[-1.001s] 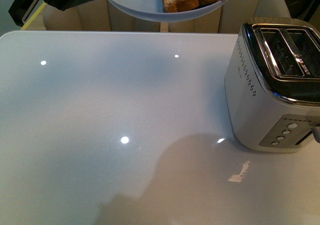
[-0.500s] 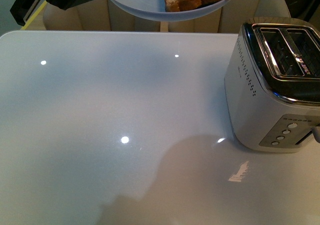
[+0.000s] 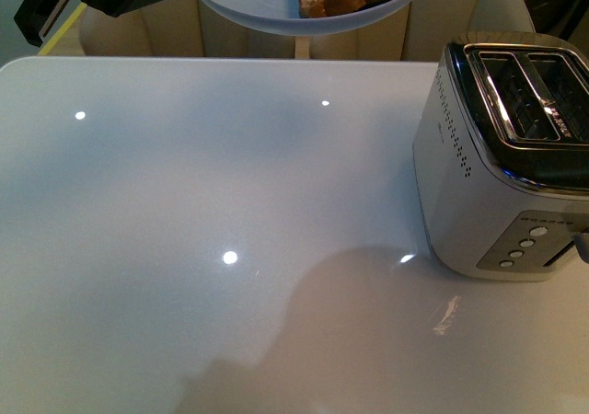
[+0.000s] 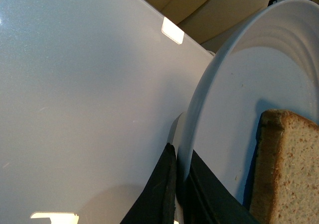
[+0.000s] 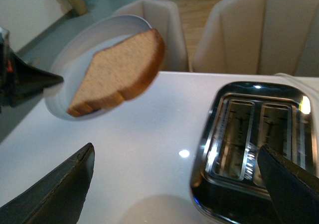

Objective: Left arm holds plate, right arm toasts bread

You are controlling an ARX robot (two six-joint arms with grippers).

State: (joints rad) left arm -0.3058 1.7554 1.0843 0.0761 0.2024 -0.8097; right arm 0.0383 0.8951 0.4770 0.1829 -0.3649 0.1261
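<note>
Bread (image 5: 119, 77) lies on plate (image 5: 82, 50), one end overhanging rim on toaster (image 3: 497, 156) side. Plate hangs aloft over far table (image 3: 184, 248) edge, with left claw (image 4: 180, 181) pinching its rim. Your right claw (image 5: 174, 149) is spread wide, holding nothing, on near side of plate and toaster. Toaster stands near right table edge, slots upward. Chairs (image 5: 234, 30) line far edge, just behind plate.

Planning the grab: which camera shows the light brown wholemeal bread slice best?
Right wrist view: the whole light brown bread slice on the pale round plate. Front view crops it; left wrist shows one crust corner.
</note>
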